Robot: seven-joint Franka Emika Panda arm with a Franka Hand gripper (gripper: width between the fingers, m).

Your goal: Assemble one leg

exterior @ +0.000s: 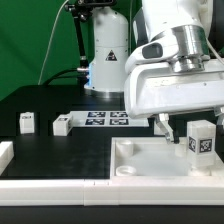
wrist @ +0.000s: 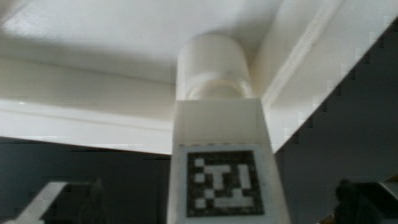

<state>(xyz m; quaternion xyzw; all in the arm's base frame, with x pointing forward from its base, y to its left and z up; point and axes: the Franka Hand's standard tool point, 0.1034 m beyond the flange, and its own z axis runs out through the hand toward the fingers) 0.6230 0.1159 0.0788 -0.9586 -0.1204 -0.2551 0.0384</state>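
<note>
The leg (exterior: 201, 138) stands upright at the lower right of the exterior view, on the white tabletop (exterior: 140, 170), with its fiducial tag (wrist: 222, 180) turned toward both cameras. In the wrist view the round part beyond it is the tabletop's own corner socket. Whether the peg sits in a socket cannot be told. The gripper (wrist: 214, 204) straddles the leg with its jaws apart. Dark fingers (wrist: 63, 200) show on either side of the post with table visible in the gaps, so nothing is clamped. The step in hand looks like taking hold of the leg to seat or twist it into that corner. To do it well, the gripper should centre on the post so both pads meet its flat sides together, since one pad landing first would likely tip or skid so light a part. Holding the wrist axis in line with the peg should let the leg turn without wobbling. Gentle downward pressure should help the peg catch rather than ride on the rim. One spare leg (exterior: 62, 125) sits just beside the marker board (exterior: 105, 119) at mid-frame and another spare leg (exterior: 27, 121) sits at the middle left, both well apart from the work.
</note>
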